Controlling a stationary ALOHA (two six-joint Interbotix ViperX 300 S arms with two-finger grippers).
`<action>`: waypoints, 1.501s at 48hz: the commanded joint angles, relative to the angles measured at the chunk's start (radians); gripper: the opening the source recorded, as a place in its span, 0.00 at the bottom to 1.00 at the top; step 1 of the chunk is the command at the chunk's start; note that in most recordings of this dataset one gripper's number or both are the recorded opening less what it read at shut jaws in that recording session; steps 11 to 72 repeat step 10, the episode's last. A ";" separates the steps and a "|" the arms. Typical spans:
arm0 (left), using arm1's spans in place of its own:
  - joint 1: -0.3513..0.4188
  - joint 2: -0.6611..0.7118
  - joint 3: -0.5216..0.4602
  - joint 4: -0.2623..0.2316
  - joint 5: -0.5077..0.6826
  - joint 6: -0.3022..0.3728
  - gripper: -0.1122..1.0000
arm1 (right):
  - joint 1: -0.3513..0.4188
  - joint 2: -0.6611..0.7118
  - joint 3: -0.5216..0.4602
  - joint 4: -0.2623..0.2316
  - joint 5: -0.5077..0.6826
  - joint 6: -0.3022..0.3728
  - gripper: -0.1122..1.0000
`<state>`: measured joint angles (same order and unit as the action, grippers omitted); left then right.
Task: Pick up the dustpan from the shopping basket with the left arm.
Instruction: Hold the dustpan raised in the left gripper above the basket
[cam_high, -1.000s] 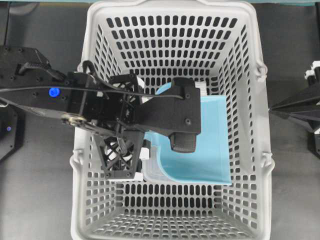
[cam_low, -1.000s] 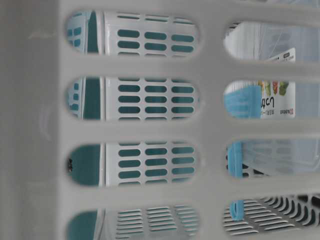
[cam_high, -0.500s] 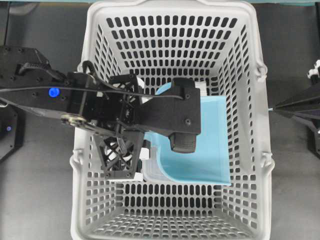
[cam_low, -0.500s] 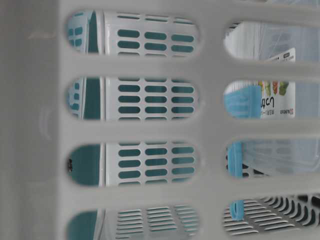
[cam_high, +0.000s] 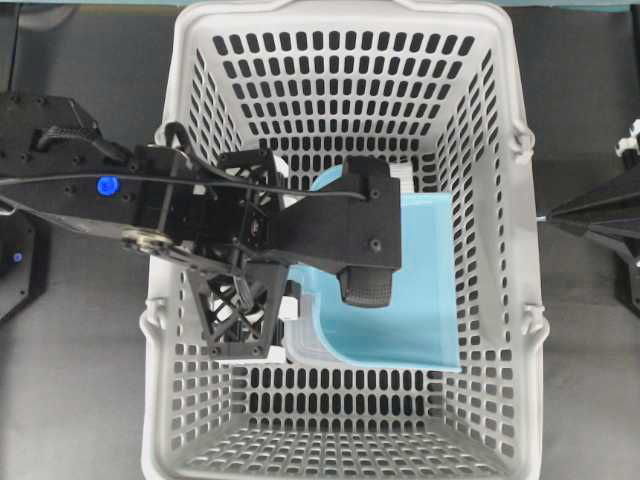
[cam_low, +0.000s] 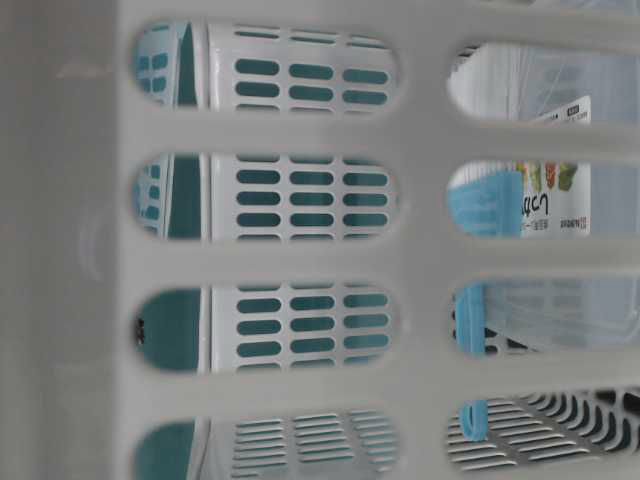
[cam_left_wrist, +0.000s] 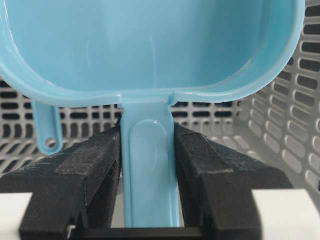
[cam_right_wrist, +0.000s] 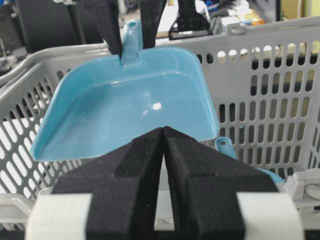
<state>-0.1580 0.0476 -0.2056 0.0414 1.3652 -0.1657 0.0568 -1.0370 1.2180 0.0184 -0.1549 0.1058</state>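
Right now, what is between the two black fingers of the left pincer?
The handle of the blue dustpan. In the left wrist view, the black fingers of the left pincer press on it from both sides.

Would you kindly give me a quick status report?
Left gripper shut on dustpan handle. Dustpan tilted up inside shopping basket. Right gripper shut, empty, outside.

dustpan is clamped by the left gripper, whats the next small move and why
Probably a slow straight lift. The left gripper is shut on the dustpan at its handle, fingers pressed to both sides. The scoop hangs tilted but still sits partly below the shopping basket rim, so raising it clears the walls. The right gripper is shut and stays outside.
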 joint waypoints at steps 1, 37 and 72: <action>-0.003 -0.034 -0.021 0.005 -0.003 0.002 0.38 | 0.002 0.008 -0.006 0.003 -0.005 0.002 0.10; -0.002 -0.034 -0.020 0.003 -0.003 0.002 0.38 | 0.002 0.008 -0.006 0.003 -0.005 0.002 0.10; -0.002 -0.034 -0.020 0.003 -0.003 0.002 0.38 | 0.002 0.008 -0.006 0.003 -0.005 0.002 0.10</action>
